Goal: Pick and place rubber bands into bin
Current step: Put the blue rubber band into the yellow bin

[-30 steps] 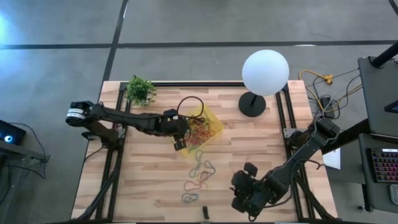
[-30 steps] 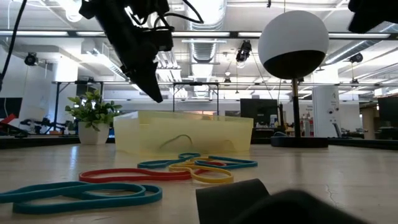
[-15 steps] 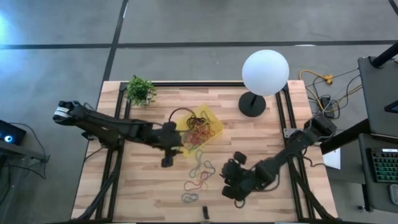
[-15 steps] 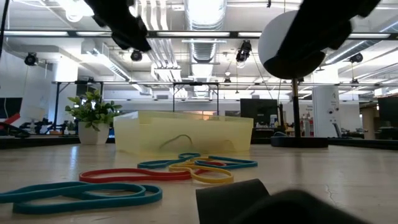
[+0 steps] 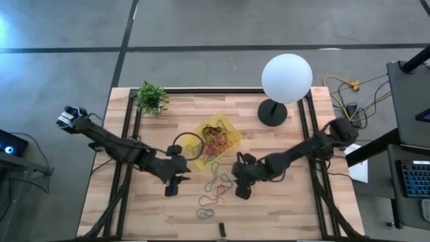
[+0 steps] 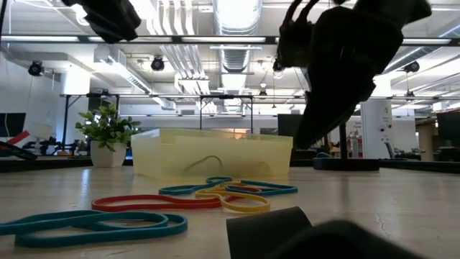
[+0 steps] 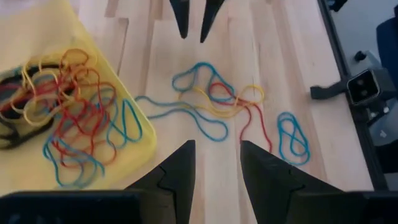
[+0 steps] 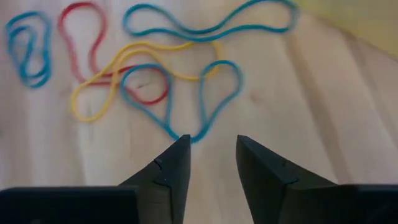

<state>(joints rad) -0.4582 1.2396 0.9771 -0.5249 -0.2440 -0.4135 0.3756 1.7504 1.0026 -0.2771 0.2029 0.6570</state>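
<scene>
Wooden slats of the table (image 5: 282, 154) carry the shallow translucent yellow plastic bin (image 5: 230, 129), already filled with a tangle of red, tan, blue and black rubber bands (image 5: 213, 140). Several thin blue, red and yellow loose bands (image 8: 155, 68) are left scattered on the wood just beside it. Since a second ago the left gripper (image 7: 216, 163) has been pulled back from over the bin, fingers spread and empty, so a drop seems finished. The right gripper (image 8: 211, 155) has been brought in from the table's near edge; it is poised above a blue loop, fingers parted, so the next pick is judged to be its own
</scene>
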